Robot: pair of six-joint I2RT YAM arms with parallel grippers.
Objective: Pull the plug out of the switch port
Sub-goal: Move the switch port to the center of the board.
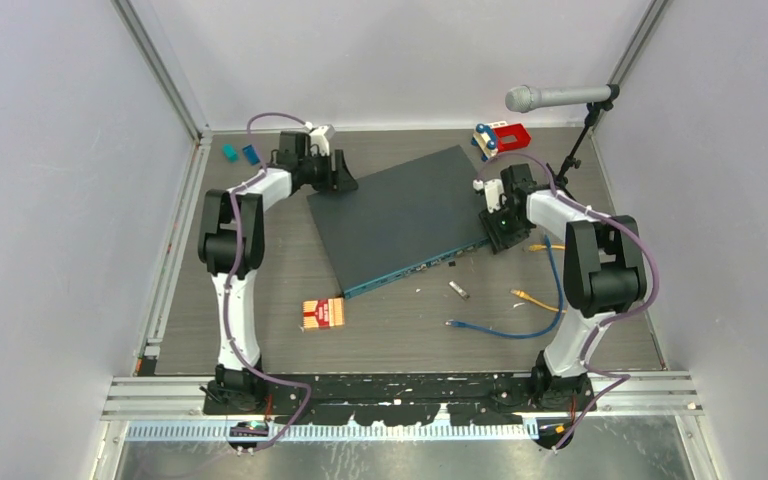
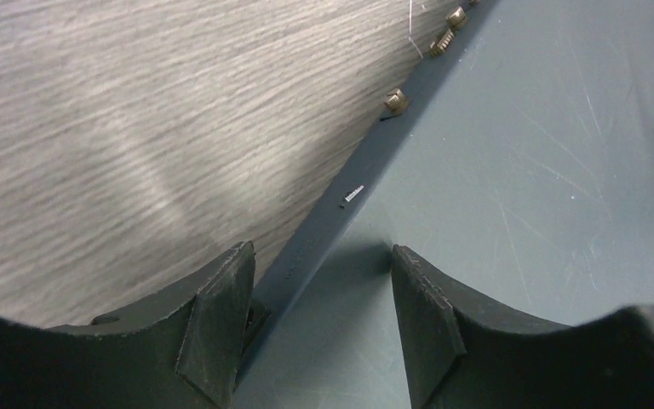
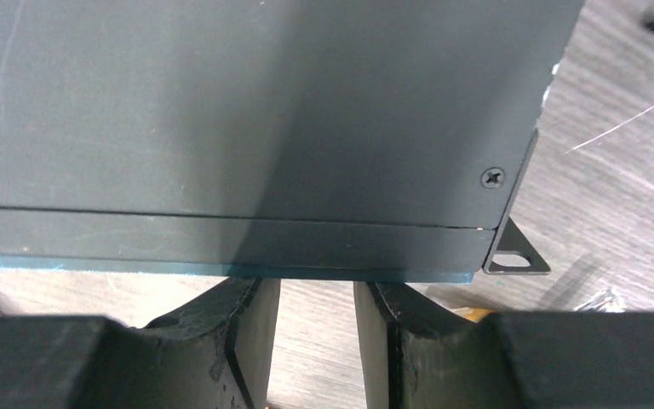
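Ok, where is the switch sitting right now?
In the top view the switch lies angled in the middle of the table, the left gripper at its far-left corner and the right gripper at its right end.

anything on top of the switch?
Nothing loose on the switch. The left gripper straddles one edge; the right gripper sits at another. Patches under both are hidden.

The switch [image 1: 400, 215] is flanked by the left gripper [image 1: 343, 183] at ten o'clock and the right gripper [image 1: 498, 228] at three o'clock.
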